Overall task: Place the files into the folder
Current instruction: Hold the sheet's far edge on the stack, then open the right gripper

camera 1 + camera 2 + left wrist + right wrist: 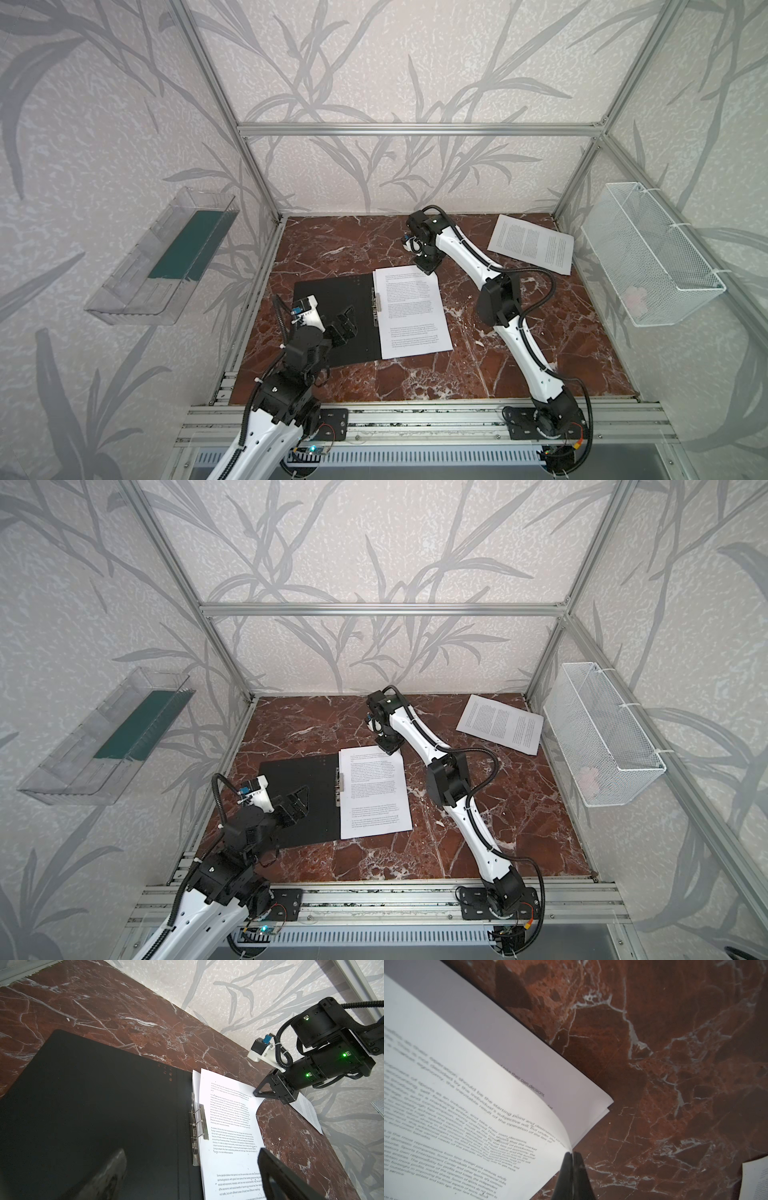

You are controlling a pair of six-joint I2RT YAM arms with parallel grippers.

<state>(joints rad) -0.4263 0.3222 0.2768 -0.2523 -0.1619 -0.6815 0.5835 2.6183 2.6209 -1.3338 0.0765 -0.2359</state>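
Both top views tell pretty much the same story. The folder [332, 320] lies open and flat, black inside up, around 9 o'clock from the middle of the marble table [478, 374]. The files [411, 311] sit stacked on its right half, with their left edge right at the clip bar [378, 303]. One loose sheet [532, 243] is well apart from them, out at 1 o'clock near the wire basket [656, 257]. The left gripper [297, 804] hovers over the folder's bare half, jaws wide apart and nothing in them. The right gripper [428, 266] is down at the stack's 1 o'clock corner. A clear tray [137, 299] hangs on the wall at 9 o'clock.

Left wrist view: one spread finger [110, 1172] shows on each side, with the folder [93, 1105] and clip bar [199, 1122] between them. The right gripper [261, 1093] touches the far corner of the files [228, 1122].

Right wrist view: the right gripper [572, 1155] has its tips pressed together, clamped on the top page's corner. That page curls up off the rest of the files [467, 1105]. The loose sheet [756, 1178] just peeks in.
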